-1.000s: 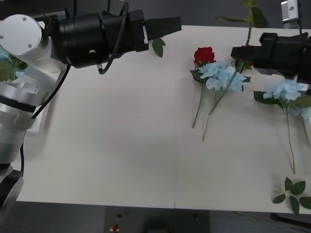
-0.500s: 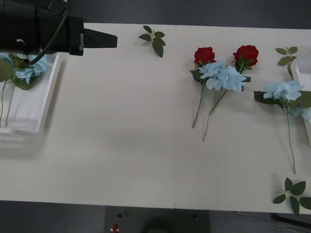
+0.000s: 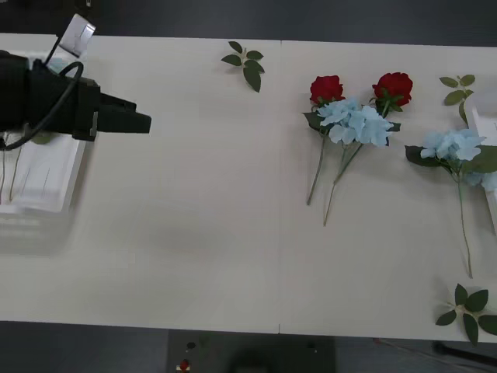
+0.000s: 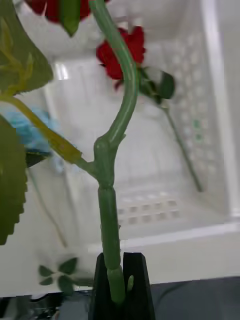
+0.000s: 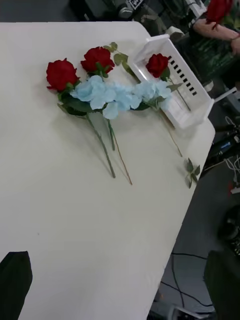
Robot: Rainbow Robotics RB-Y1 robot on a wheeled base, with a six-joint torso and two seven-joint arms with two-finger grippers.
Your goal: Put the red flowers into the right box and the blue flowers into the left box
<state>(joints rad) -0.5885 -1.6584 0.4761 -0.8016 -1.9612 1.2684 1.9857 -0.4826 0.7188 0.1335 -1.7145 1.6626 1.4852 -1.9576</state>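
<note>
In the front view, the left arm covers part of the left box [image 3: 46, 183], and the right box [image 3: 488, 124] is cut by the edge. The rose head [image 4: 50, 7] above the right end effector [image 4: 118, 285] is cropped.

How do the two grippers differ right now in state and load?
The right gripper is shut on a red flower's stem above the right box, where one rose lies. The left gripper is open and empty, by the left box. Both have black fingers.
</note>
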